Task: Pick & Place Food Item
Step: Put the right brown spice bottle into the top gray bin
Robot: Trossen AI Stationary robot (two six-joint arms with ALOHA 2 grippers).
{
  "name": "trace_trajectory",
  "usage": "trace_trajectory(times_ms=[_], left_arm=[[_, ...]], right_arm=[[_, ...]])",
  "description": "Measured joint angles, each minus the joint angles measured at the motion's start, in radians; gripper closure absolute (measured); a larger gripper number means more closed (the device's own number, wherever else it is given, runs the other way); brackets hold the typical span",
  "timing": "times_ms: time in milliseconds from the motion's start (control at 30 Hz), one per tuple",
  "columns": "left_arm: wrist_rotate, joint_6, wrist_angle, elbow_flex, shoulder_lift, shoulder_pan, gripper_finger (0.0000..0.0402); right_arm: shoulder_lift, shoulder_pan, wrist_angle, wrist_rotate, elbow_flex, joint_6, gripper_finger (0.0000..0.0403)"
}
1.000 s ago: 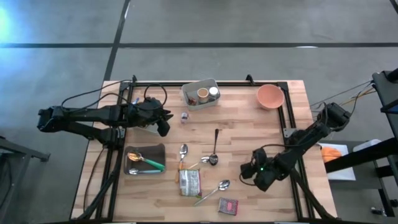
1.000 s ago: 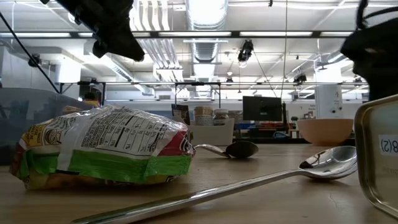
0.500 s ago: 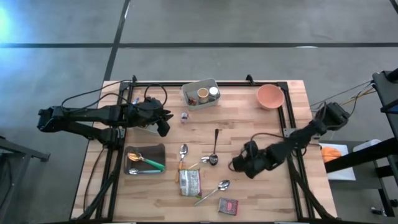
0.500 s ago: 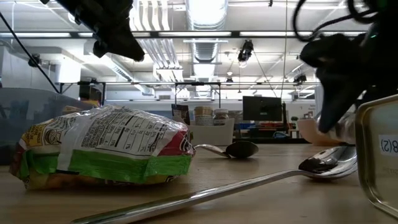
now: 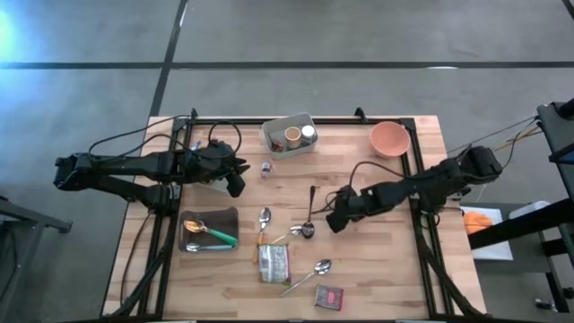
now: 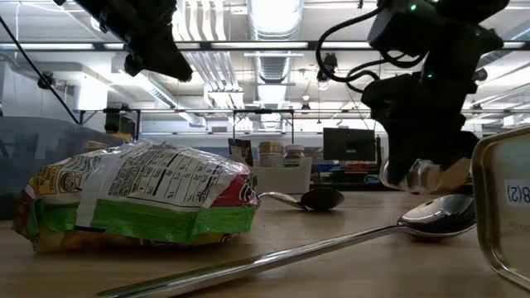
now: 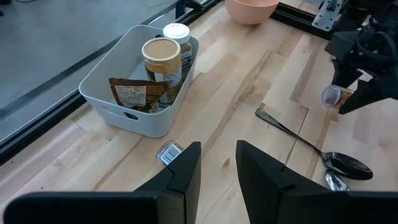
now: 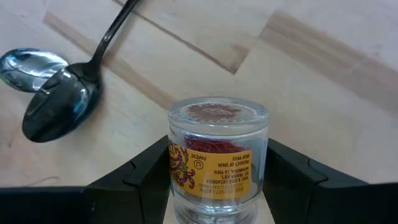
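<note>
1. Swinging in from the near-right corner, my right gripper (image 5: 338,218) now hangs over mid-surface beside the dark spoon (image 5: 308,224), well short of the grey bin (image 5: 289,135).
2. Its fingers are partly closed on a small saffron jar (image 8: 217,155); the jar rides clear of the wooden surface (image 5: 359,269).
3. Clear, rigid walls, probably glass: light, slick, breakable. I'd judge a squeeze across the labelled middle safest, as now.
4. Right arm reaches long and low, gripper pitched steeply down.
5. My left gripper (image 7: 217,163) waits, slightly parted and empty, aimed toward the bin.
</note>
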Motion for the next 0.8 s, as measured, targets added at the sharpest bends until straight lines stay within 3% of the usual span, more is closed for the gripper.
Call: trace_trajectory(times_ms=[300,800], left_arm=[[0.000,-0.011,0.000,0.000,0.000,0.000,0.0295],[0.026,-0.038,-0.023,0.000,0.000,-0.001,0.0295]], right_arm=[[0.000,-0.068,-0.004,0.024,0.000,0.113,0.0215],[0.002,-0.199,-0.012,0.024,-0.013,0.182,0.0204]])
